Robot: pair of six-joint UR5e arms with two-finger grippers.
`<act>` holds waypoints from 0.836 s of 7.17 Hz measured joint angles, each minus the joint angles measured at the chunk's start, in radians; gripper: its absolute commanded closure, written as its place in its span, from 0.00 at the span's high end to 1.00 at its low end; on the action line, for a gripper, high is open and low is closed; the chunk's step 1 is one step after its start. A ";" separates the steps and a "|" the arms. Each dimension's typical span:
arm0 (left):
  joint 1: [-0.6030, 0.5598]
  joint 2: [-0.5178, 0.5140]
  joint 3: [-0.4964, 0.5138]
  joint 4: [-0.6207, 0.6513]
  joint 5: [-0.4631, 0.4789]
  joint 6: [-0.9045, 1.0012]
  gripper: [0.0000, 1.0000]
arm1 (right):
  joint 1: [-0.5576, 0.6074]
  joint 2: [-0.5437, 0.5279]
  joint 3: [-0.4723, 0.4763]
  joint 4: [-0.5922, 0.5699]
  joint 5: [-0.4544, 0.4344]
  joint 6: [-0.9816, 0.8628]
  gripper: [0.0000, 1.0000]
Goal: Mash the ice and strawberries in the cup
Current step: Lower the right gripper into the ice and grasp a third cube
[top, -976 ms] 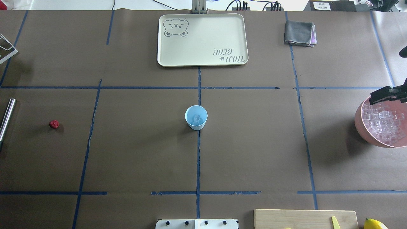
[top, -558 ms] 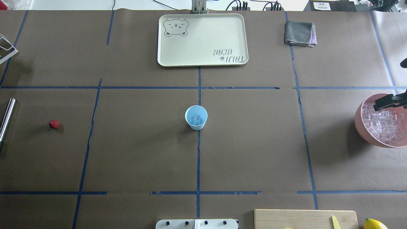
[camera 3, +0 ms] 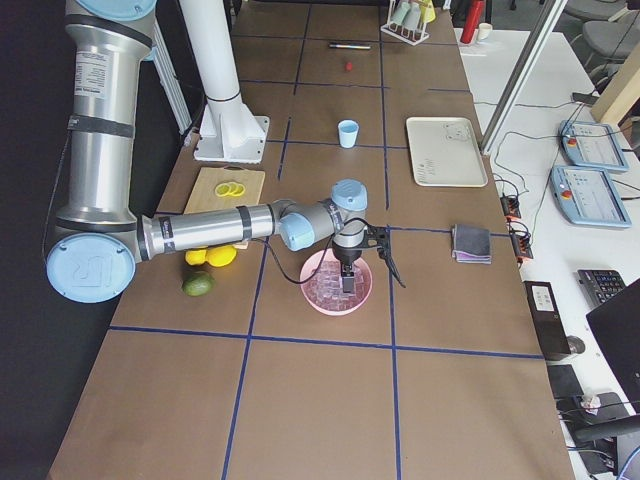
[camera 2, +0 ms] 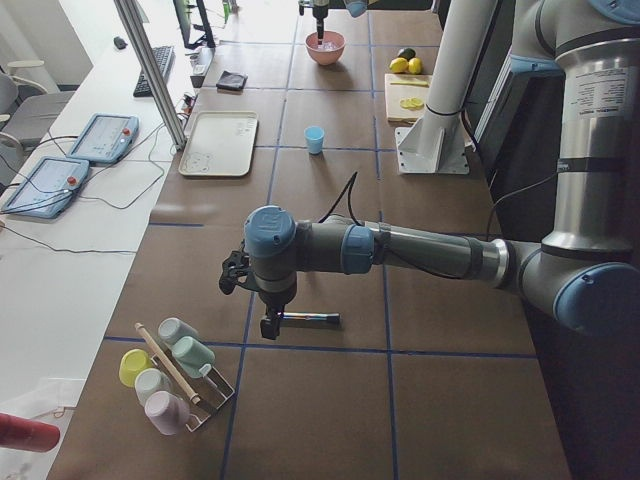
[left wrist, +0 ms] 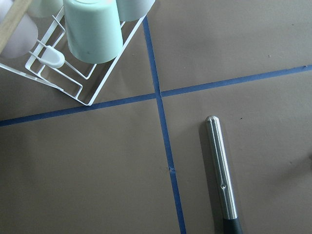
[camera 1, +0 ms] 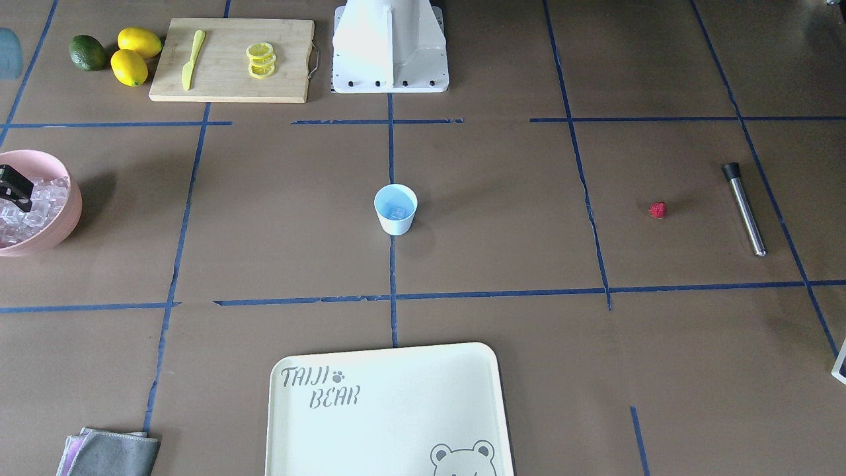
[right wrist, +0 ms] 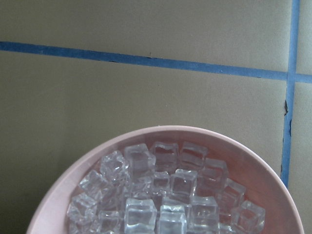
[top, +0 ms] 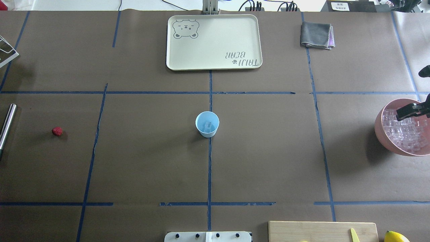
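Observation:
The cup [top: 207,124] stands at the table's middle with a clear ice cube [top: 208,126] inside it, also seen from the front [camera 1: 398,213]. The strawberry [top: 57,131] lies alone far on the left side. More ice [right wrist: 165,195] fills the pink bowl [top: 379,131] at the right edge. My right gripper [top: 408,112] hangs over that bowl's ice; I cannot tell whether it is open or shut. My left gripper [camera 2: 270,325] shows only in the exterior left view, hovering by a steel muddler [left wrist: 222,170]; its state cannot be told.
A cream tray [top: 213,42] and a folded grey cloth [top: 315,34] lie at the far side. A cutting board [camera 1: 231,59] with lemon slices and a yellow knife, lemons [camera 1: 135,56] and a green fruit sit near the robot's base. A cup rack [left wrist: 73,53] stands beyond the muddler.
The right gripper has shifted from the pink bowl's far rim to a spot over its ice, closer to the cubes. The cup, strawberry and muddler have not moved.

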 measured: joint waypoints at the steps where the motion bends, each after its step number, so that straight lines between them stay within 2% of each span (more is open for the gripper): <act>1: 0.000 0.000 0.000 0.000 0.000 0.000 1.00 | 0.000 0.011 -0.022 0.000 0.001 -0.001 0.95; 4: 0.000 -0.002 0.000 0.000 0.000 0.000 1.00 | 0.000 0.018 -0.035 0.000 0.006 0.001 0.81; 6: 0.000 -0.003 0.001 0.000 0.000 0.000 1.00 | 0.000 0.020 -0.034 0.000 0.008 0.001 0.77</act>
